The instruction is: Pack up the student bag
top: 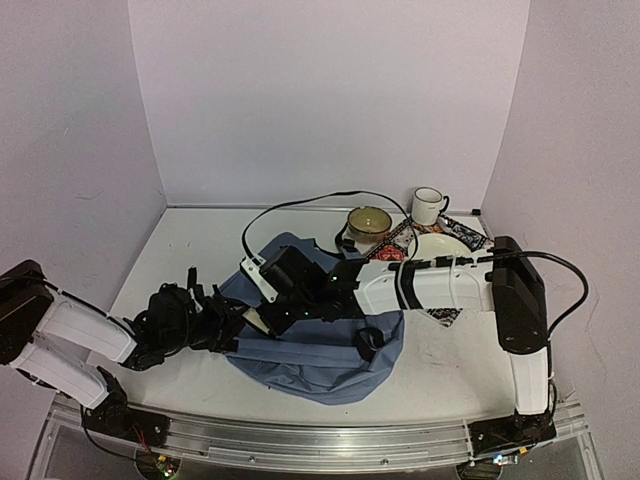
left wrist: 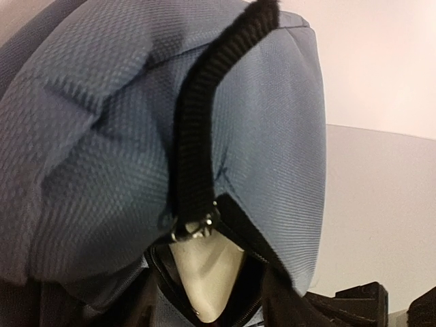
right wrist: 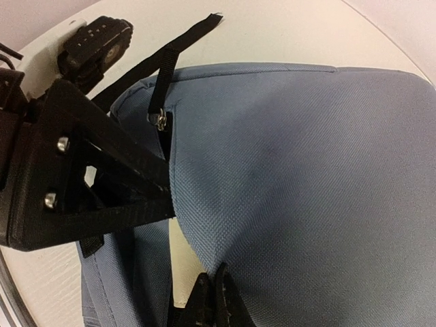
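Observation:
The student bag [top: 320, 350], slate-blue with black straps, lies in the middle of the table. It fills the left wrist view [left wrist: 88, 157] and the right wrist view [right wrist: 306, 170]. Its zip opening gapes at the left end, and a flat cream object [left wrist: 204, 272] shows inside. My left gripper [top: 228, 322] is at the bag's left edge, its fingers spread apart by the opening. My right gripper [right wrist: 218, 300] reaches across from the right and is shut on a fold of the upper flap. A metal zip pull [left wrist: 194, 228] hangs at the top of the opening.
A brown bowl [top: 369, 222], a white mug [top: 428, 205] and a white plate [top: 440, 248] on a patterned cloth [top: 400, 240] stand at the back right. A black cable [top: 300, 205] loops over the back of the table. Walls close in on three sides.

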You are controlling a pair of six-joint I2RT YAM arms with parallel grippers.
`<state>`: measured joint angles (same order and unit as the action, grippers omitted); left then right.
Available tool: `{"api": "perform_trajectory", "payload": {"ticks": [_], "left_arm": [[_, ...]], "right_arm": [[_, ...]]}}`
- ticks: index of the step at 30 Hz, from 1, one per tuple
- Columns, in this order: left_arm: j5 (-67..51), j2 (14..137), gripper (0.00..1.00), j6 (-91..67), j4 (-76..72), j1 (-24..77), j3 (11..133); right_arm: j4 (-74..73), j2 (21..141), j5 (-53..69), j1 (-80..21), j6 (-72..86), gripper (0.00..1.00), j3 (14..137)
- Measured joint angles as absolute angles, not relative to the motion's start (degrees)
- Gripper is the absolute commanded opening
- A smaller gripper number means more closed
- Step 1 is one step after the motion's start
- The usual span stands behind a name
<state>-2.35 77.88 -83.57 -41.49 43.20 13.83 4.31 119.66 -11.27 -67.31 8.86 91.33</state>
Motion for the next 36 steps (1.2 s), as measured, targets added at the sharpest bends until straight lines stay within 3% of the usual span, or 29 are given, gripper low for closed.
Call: {"api": "perform_trajectory", "payload": {"ticks": [7, 14, 25, 32, 36], "left_arm": [[-2.8, 80.7, 0.15, -83.5, -38.7, 44.1, 14.8], [-3.1, 84.2, 0.10, -81.0, -37.1, 44.5, 21.3], [-3.0, 81.8, 0.39, -79.2, -35.8, 44.7, 19.5], [0.1, 66.9, 0.51, -74.5, -25.8, 44.7, 15.5], [3.4, 61.4, 0.52, -70.7, -16.9, 44.2, 16.8]], "right_arm": [[4.3, 119.7, -11.1, -67.3, 8.9, 0.03, 91.3], [4.4, 119.7, -11.0, -67.3, 9.0, 0.03, 91.3], [4.7, 119.7, -11.3, -67.2, 9.3, 0.03, 91.2], [5.9, 119.7, -11.6, -67.4, 9.3, 0.03, 90.0], [6.5, 119.7, -11.7, -67.4, 9.3, 0.03, 89.3]]}}
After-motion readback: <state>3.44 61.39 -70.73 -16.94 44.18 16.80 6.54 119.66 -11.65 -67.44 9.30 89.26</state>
